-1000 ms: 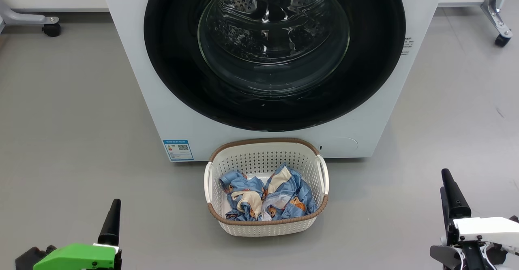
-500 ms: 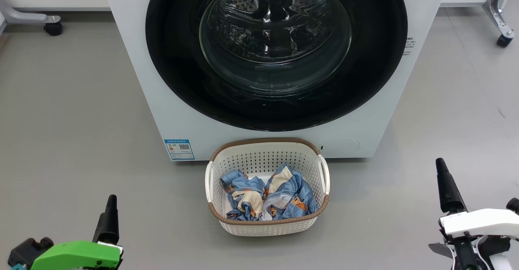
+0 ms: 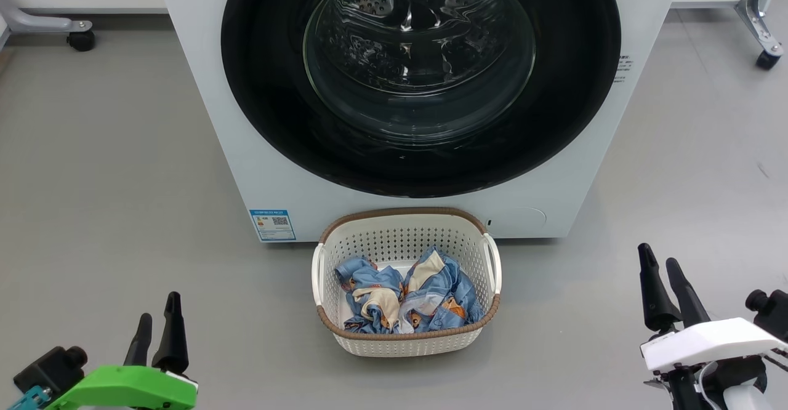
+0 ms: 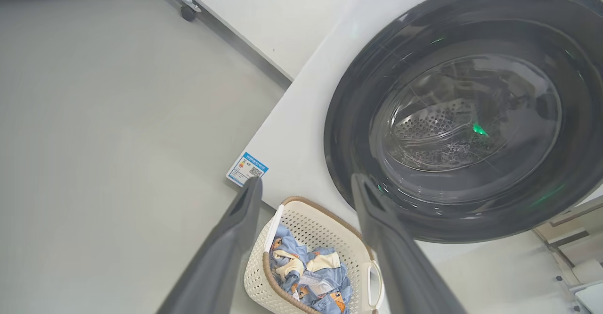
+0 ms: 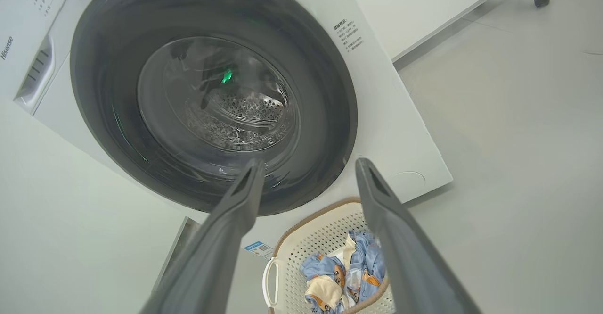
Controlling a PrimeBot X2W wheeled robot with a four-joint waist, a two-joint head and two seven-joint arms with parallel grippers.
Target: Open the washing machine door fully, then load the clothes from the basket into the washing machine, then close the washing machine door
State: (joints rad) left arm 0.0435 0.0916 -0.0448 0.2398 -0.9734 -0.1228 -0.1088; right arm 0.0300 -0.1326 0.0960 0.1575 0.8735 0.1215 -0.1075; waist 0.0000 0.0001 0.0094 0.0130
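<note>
Lab, washing machine (image 3: 258, 176), castored frames (image 3: 46, 25) (grey floor (image 3: 92, 182))

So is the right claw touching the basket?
Apart. The head view shows the right claw open, off to the side of the basket, with a stretch of grey floor between them.

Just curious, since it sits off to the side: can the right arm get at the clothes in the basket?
Probably yes: the clothes lie uncovered in the open-topped basket, and nothing stands between it and the open right gripper.
</note>
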